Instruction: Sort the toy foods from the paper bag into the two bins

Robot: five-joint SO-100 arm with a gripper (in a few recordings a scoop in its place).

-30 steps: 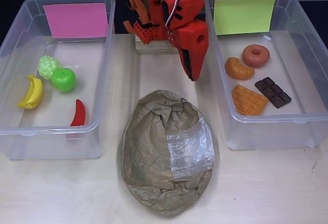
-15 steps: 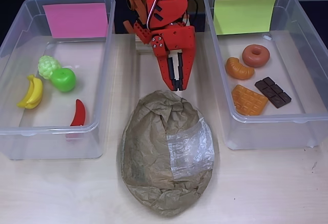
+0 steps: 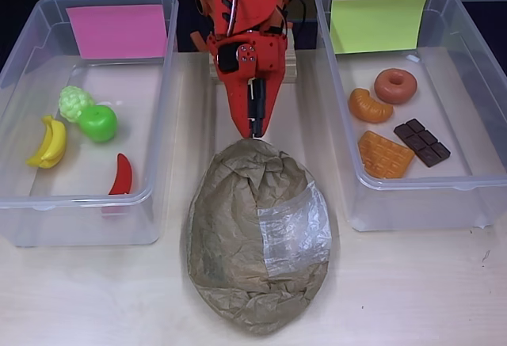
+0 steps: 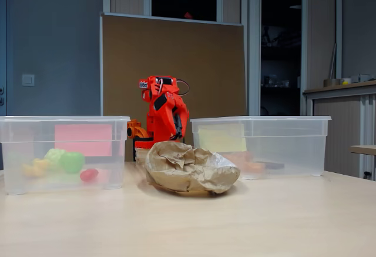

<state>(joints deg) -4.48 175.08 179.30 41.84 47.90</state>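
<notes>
Overhead view: crumpled brown paper bag [image 3: 257, 235], shiny clear patch.

Pale wooden table [image 3: 412, 290] under paper bag [image 3: 238, 235] and two bins [image 3: 24, 203]

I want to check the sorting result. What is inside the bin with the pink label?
Inside the pink-label bin lie green grapes, a green apple, a yellow banana and a red chili. The chili's lower end is blurred behind the bin's front rim.

Red arm [image 3: 245, 13] folded low; claw [image 3: 253, 130] pointing down, fingers together
</notes>
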